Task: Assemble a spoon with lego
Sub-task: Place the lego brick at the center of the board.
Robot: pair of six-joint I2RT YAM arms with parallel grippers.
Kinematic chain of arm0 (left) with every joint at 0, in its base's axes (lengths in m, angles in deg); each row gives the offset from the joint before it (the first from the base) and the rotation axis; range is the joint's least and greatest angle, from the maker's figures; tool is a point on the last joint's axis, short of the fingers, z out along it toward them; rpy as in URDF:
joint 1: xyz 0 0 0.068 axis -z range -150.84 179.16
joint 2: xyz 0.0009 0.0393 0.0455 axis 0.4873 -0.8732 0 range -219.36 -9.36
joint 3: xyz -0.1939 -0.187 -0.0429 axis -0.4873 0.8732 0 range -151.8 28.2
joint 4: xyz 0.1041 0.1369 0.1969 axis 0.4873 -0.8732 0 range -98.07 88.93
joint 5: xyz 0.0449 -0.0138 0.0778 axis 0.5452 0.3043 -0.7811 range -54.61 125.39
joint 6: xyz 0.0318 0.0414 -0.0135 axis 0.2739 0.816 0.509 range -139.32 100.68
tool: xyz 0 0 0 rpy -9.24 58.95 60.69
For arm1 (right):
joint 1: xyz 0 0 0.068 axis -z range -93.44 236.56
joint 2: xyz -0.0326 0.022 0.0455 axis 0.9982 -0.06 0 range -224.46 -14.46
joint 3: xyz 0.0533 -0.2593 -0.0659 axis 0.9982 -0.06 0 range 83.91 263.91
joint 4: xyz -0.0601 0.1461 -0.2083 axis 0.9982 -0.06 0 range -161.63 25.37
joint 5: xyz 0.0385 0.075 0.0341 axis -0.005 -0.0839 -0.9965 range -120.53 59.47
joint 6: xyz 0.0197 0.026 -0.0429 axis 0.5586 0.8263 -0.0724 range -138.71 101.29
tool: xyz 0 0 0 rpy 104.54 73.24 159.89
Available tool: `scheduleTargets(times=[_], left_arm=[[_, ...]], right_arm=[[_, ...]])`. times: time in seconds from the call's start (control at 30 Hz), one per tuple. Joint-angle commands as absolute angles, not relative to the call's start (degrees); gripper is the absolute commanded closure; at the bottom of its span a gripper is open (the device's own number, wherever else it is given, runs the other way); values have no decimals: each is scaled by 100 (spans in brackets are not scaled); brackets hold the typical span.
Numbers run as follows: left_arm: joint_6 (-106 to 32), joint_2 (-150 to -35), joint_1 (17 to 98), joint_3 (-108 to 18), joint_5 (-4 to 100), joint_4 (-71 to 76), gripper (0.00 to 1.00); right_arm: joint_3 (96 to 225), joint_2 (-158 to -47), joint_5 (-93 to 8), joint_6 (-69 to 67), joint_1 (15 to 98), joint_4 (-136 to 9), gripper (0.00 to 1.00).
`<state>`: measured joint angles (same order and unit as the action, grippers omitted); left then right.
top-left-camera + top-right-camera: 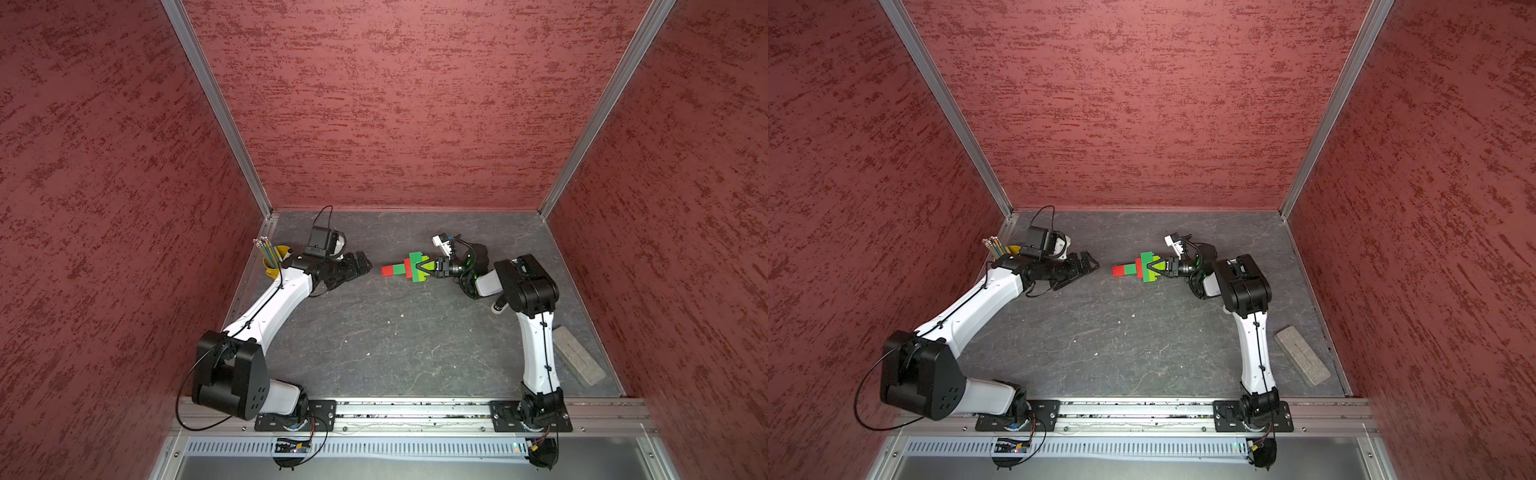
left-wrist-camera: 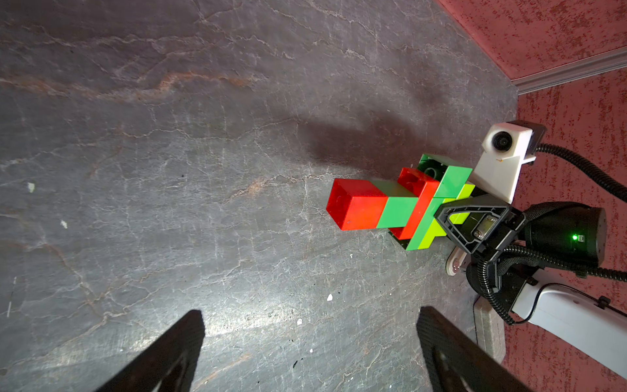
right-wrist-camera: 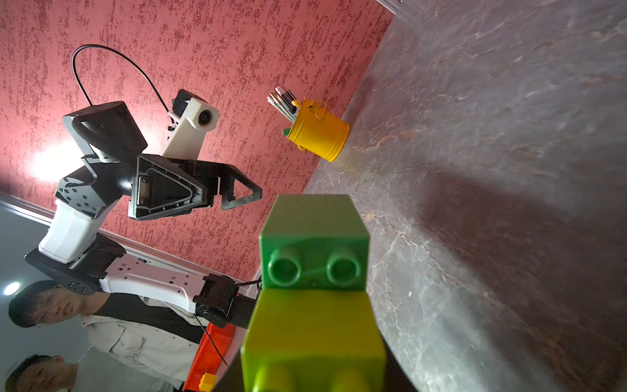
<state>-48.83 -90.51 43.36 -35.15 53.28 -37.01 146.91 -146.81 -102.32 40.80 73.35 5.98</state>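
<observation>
One spoon point(image 1: 409, 270) is present, banded red, green, red, dark green and lime from stem tip to head. It is positioned well apart from the one yellow cup point(image 1: 275, 272), with its stem pointing toward the cup. It does not touch the table. The right gripper point(image 1: 424, 269) is clamped on the lime head end, the end away from the cup. The left gripper point(image 1: 363, 266) sits between cup and spoon, jaws spread wide, holding nothing. One grey block point(image 1: 578, 358) lies farthest from the cup, beside the right arm.
</observation>
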Motion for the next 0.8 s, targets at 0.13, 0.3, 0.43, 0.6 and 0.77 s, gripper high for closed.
scheduleTargets(times=[0.13, 0.3, 0.43, 0.6, 0.77], left_arm=[[-4806, -9226, 4331, -3569, 5303, -3518, 0], [-4795, -9317, 4325, -3562, 5331, -3456, 0], [-4784, -9377, 4306, -3574, 5349, -3439, 0], [-4787, -9391, 4286, -3551, 5360, -3420, 0], [-4788, -9376, 4257, -3517, 5365, -3400, 0]], right_arm=[[14965, -15003, -10222, 3991, 7390, 413, 70], [14974, -15206, -10246, 4147, 7390, 586, 69], [14981, -15351, -10268, 4363, 7390, 852, 68], [14961, -15442, -10237, 4553, 7390, 1012, 64], [14939, -15344, -10106, 4100, 7404, 259, 39]])
